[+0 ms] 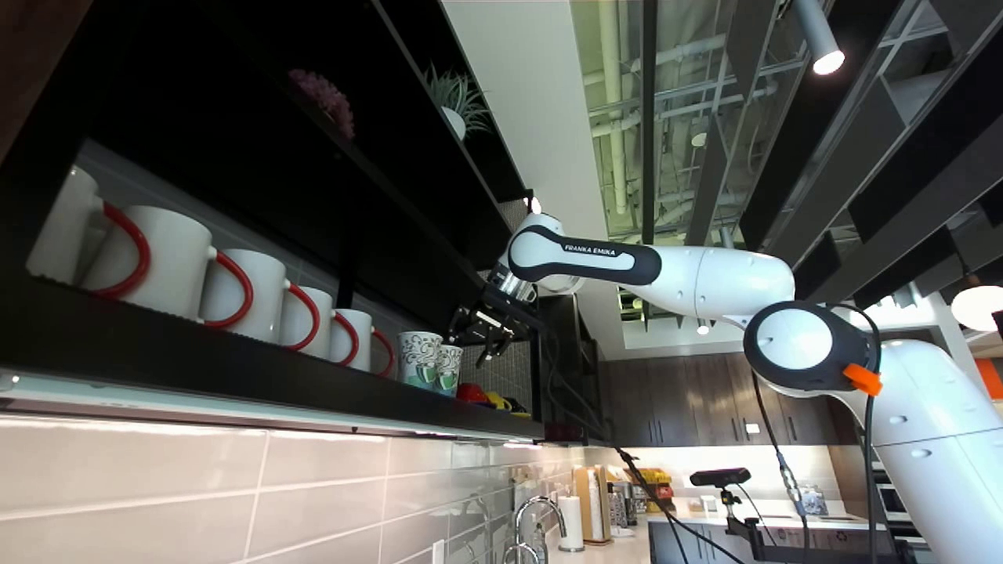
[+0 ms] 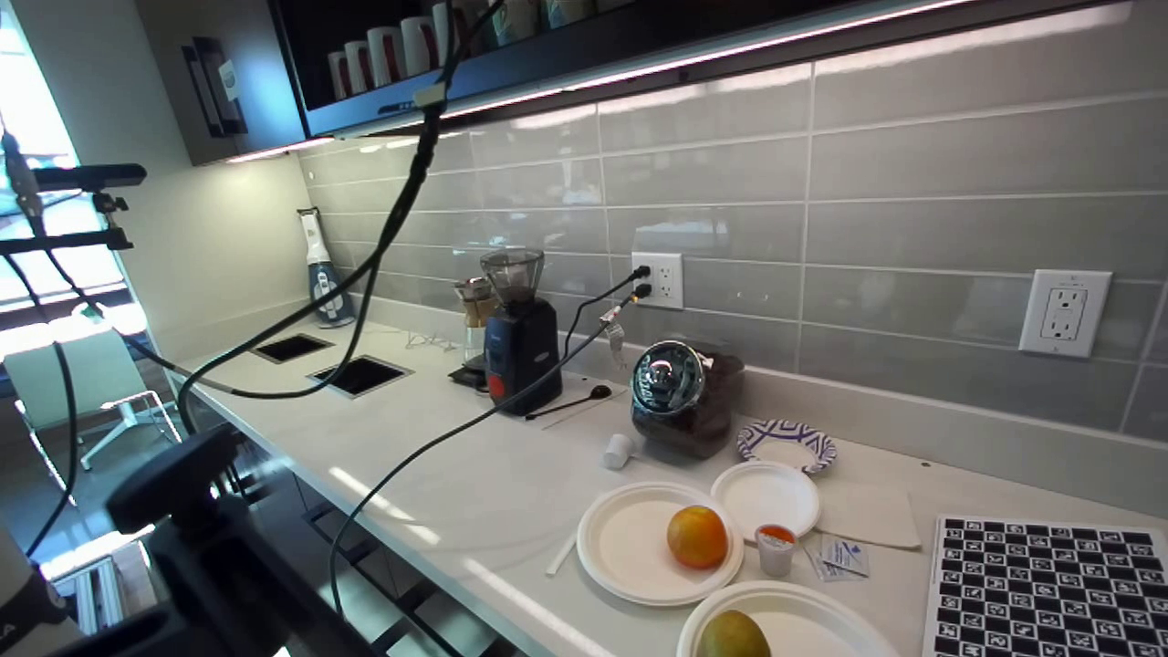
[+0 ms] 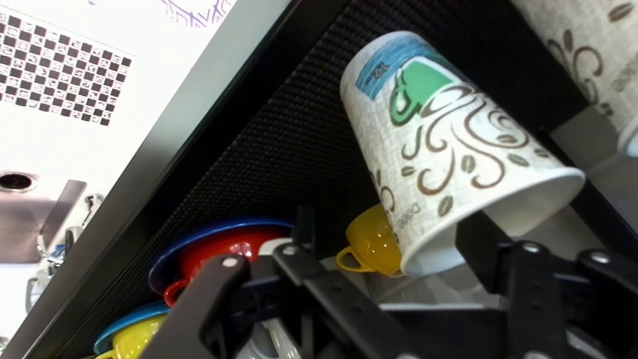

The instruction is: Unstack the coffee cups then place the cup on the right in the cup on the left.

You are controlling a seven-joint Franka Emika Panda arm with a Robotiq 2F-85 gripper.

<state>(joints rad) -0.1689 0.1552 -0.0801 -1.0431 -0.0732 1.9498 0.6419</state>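
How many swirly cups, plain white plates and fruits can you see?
Swirly cups: 2 showing
Plain white plates: 3
Fruits: 2
Total: 7

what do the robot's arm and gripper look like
The Franka arm is white and rounded, with black bands, white FRANKA EMIKA lettering, an orange tab and a black cable. The Robotiq gripper is black, with jointed linkages and silvery screw heads.

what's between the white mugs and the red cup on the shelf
In an exterior view, two paper cups stand between the mugs and red cup.
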